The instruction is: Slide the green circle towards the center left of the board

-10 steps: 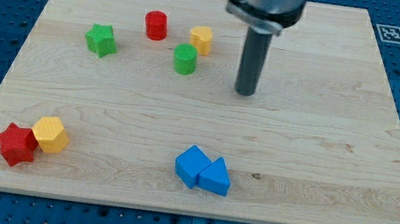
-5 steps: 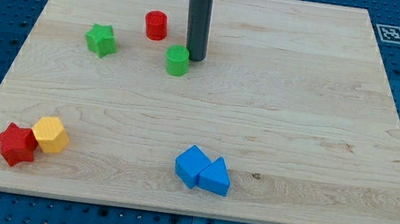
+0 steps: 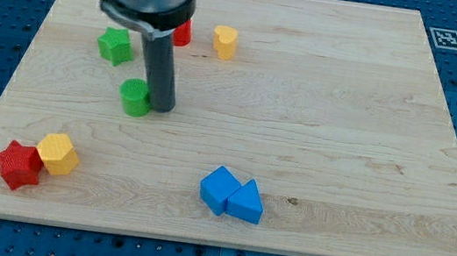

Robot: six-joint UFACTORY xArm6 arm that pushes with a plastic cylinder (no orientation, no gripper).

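Wood grain runs across the pale bench [image 3: 345, 117], its surface smooth and matte. My tip [image 3: 161, 107] touches the right side of the green circle [image 3: 135, 97], a short ribbed plastic cylinder left of the board's middle. A green star [image 3: 115, 45] sits above it, a red cylinder [image 3: 182, 33] partly hidden behind the rod, a yellow block [image 3: 225, 42] beside that. Red star [image 3: 17, 164] and yellow hexagon [image 3: 58, 154] touch near the bottom-left corner; blue cube [image 3: 219, 188] and blue triangle [image 3: 245, 203] touch at bottom centre. Bare wood separates the circle from the left edge. No fingers exist on this rod.
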